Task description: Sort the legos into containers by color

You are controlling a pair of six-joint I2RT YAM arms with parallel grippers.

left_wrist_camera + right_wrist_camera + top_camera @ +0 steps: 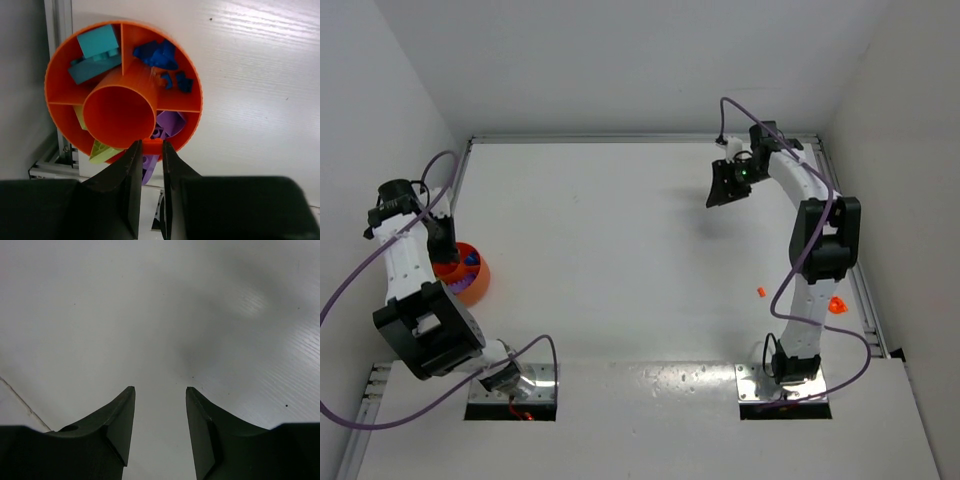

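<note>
Left tool: my left gripper is closed narrow on a small orange brick, which shows in the slim gap between my fingers.
Left tool position: I hang over the near rim of the orange bowl, on the side of its purple compartment.
Bowl: it stands at the left edge of the white table, upright, with a tall centre tube and walled compartments around it.
Far-left compartment: teal bricks.
Far-right compartment: dark blue bricks, loosely heaped.
Near-right compartment: purple bricks, just beyond my fingertips.
Near-left compartment: lime green bricks, partly hidden behind the tube and my left finger.
Right tool: my right gripper stands about half open with nothing between its fingers.
Right tool position: I hover over bare table at the far right, well apart from the bowl.
Loose pieces: one small orange brick lies on the table near my right arm; a second orange piece sits further right, just beside the rail. Its shape is too small for me to tell.
</note>
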